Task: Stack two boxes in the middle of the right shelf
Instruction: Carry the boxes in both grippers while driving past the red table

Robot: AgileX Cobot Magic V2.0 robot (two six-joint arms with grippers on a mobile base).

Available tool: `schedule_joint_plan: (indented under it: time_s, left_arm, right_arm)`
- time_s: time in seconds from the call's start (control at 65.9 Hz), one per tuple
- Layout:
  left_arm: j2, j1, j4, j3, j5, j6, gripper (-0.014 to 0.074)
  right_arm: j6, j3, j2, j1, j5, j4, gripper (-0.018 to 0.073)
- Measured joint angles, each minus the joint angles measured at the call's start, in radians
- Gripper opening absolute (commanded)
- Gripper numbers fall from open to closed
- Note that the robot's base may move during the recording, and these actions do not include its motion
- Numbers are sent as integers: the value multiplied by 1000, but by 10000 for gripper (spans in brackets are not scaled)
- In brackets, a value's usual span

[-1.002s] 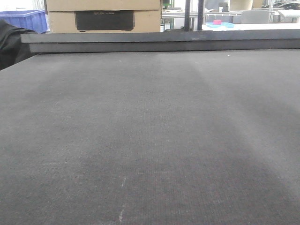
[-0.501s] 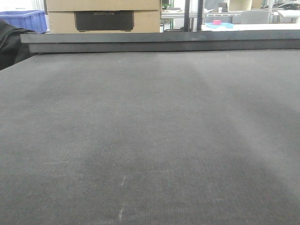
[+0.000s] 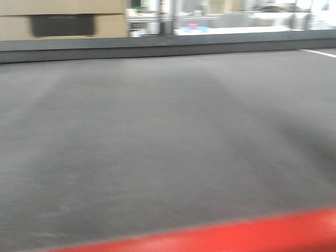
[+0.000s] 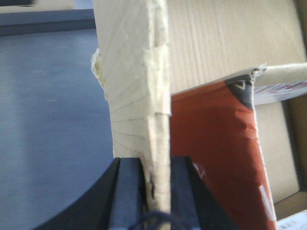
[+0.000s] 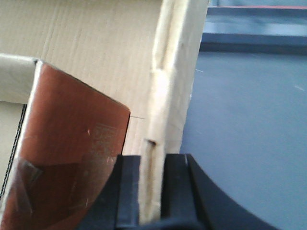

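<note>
A tan cardboard box is held by both grippers at opposite walls. In the left wrist view my left gripper (image 4: 156,165) is shut on the edge of the box wall (image 4: 136,81), one finger on each side. My right gripper (image 5: 152,160) is likewise shut on the other wall (image 5: 175,72). A red-brown flat item (image 4: 211,143) lies inside the box, seen from the right wrist too (image 5: 72,143). The shelf is out of view. Neither gripper appears in the front view.
A grey-topped table (image 3: 168,131) fills the front view, its red front edge (image 3: 252,236) along the bottom. A tan carton with a dark label (image 3: 63,21) stands beyond the table's far rim at the upper left. Grey table surface lies beside the held box (image 4: 53,120).
The front view has blurred and shifted: the far carton slid left, and the table's red front edge has come into view at the bottom.
</note>
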Motion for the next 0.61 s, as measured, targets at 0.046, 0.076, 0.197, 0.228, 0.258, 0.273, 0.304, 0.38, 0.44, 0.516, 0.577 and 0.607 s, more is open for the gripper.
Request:
schedule_joint_plan:
  time_s: [0.046, 0.076, 0.197, 0.228, 0.258, 0.273, 0.304, 0.38, 0.44, 0.516, 0.577, 0.607]
  left_arm:
    - [0, 0, 0, 0, 0, 0, -111]
    - [2, 0, 0, 0, 0, 0, -111]
    - [2, 0, 0, 0, 0, 0, -111]
    - [2, 0, 0, 0, -1, 0, -111]
    - [2, 0, 0, 0, -1, 0, -111]
    - [2, 0, 0, 0, -1, 0, -111]
    - [2, 0, 0, 0, -1, 0, -111]
    - [2, 0, 0, 0, -1, 0, -111]
    - [2, 0, 0, 0, -1, 0, -111]
    - [2, 0, 0, 0, -1, 0, -111]
    - [2, 0, 0, 0, -1, 0, -111]
    - [2, 0, 0, 0, -1, 0, -111]
  right_arm:
    - [0, 0, 0, 0, 0, 0, -153]
    - [0, 0, 0, 0, 0, 0, -153]
    - [0, 0, 0, 0, 0, 0, -153]
    - [0, 0, 0, 0, 0, 0, -153]
    - [0, 0, 0, 0, 0, 0, -153]
    - [0, 0, 0, 0, 0, 0, -153]
    - [0, 0, 0, 0, 0, 0, -153]
    - [0, 0, 0, 0, 0, 0, -153]
    - [0, 0, 0, 0, 0, 0, -153]
    - [0, 0, 0, 0, 0, 0, -153]
    - [0, 0, 0, 0, 0, 0, -153]
    - [0, 0, 0, 0, 0, 0, -153]
